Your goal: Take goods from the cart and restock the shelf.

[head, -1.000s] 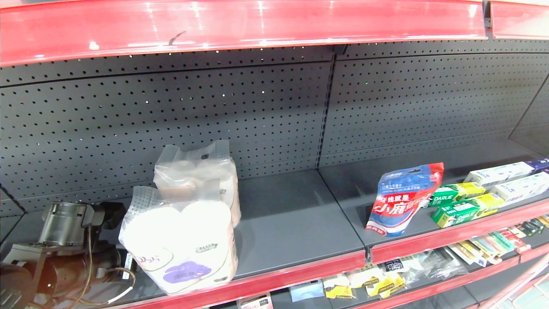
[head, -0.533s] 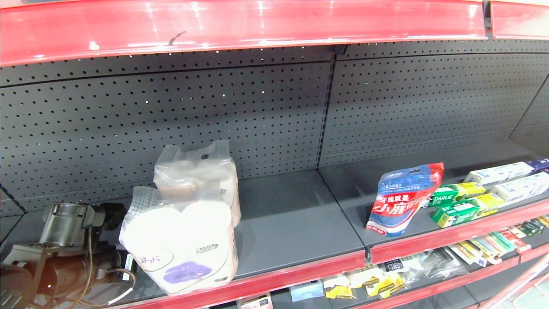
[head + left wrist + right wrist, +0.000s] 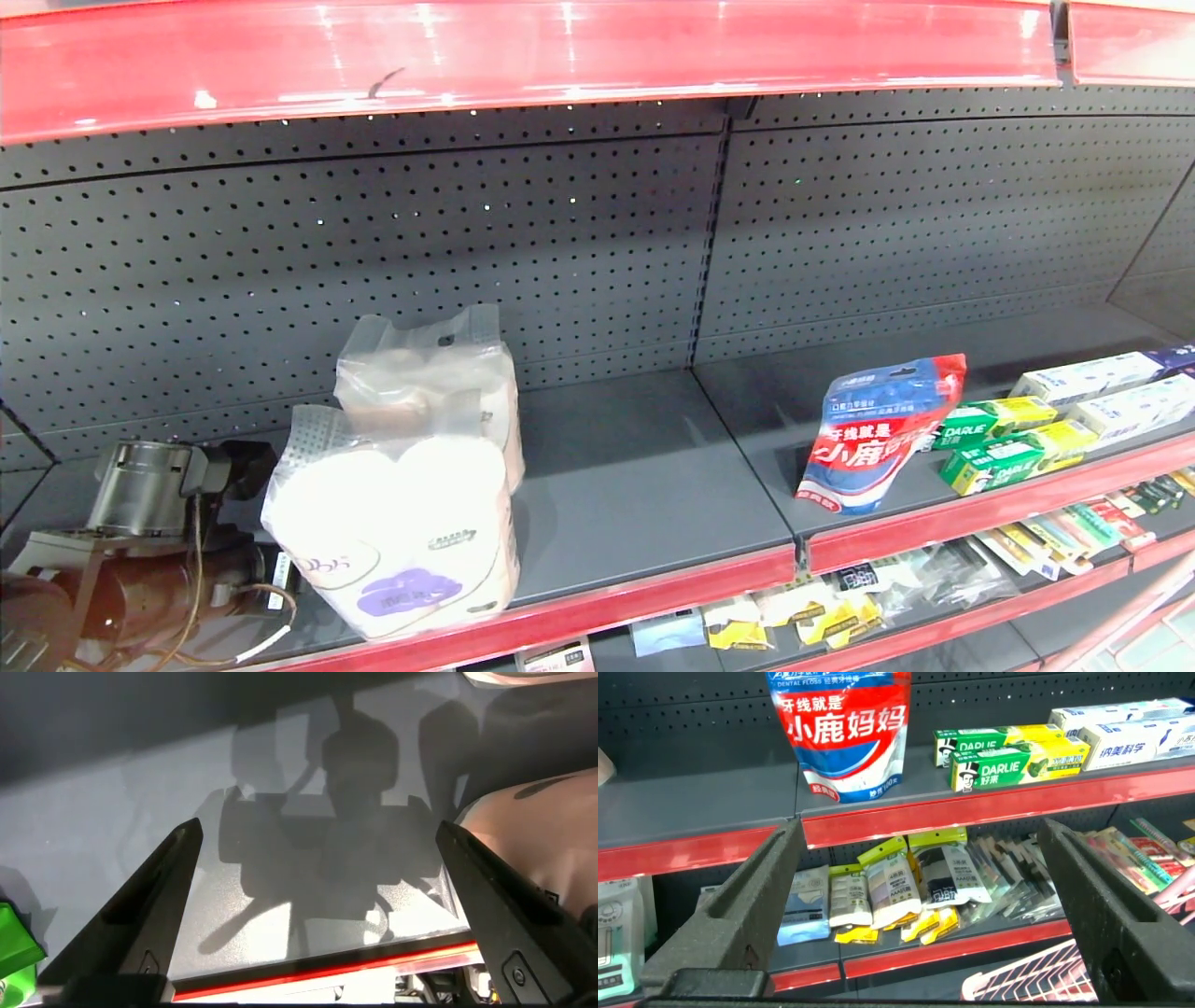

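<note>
— How far along?
— I'm seeing two roll packs (image 3: 392, 532) sitting on the shelf (image 3: 635, 485) at eight o'clock. Left jaws, right jaws: both gaping, empty. I'm judging more restocking is waiting.

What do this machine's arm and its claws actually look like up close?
The left arm is a rounded, glossy dark casing topped by a silver metal cylinder, with thin cables, one white, looping loose beside it. The left gripper and right gripper each have two long matt black fingers, flat-sided and tapering, with small round screw holes.
</note>
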